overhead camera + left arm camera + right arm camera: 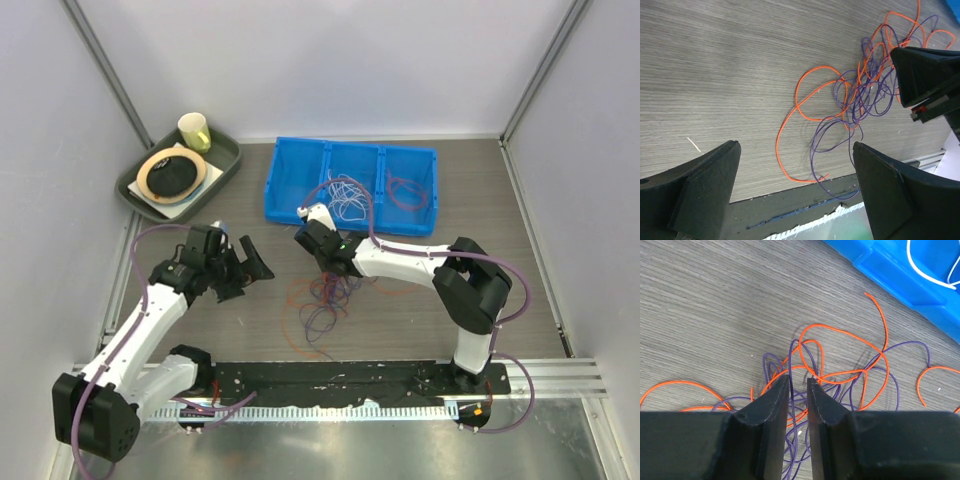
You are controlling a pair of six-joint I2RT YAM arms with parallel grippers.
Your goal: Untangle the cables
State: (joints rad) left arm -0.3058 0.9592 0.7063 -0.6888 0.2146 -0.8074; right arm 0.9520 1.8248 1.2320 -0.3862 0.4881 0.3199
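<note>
From above, the tangle of thin orange-red and dark purple cables [325, 300] lies on the grey wood-grain table [420, 310], just on the near side of the blue plastic three-compartment bin [282, 205]. That bin has curly white cables [345, 197] around its middle compartment and an orange-red loop [405, 190] in its right one. My right gripper [318, 252] is down at the bin-side edge of the tangle. My left gripper [250, 268] hangs off beyond the bin's near-left corner, apart from the cables. In my left wrist view, the black fingers [710, 185] stand spread wide with nothing between them. In my right wrist view, the jaws are drawn to a narrow slit over crossing purple and orange strands; whether one is pinched I cannot tell. I judge I'm at singling out one strand. Next calls for a firm pinch on one cable and a slow lift toward the bin, so the others slip off.
</note>
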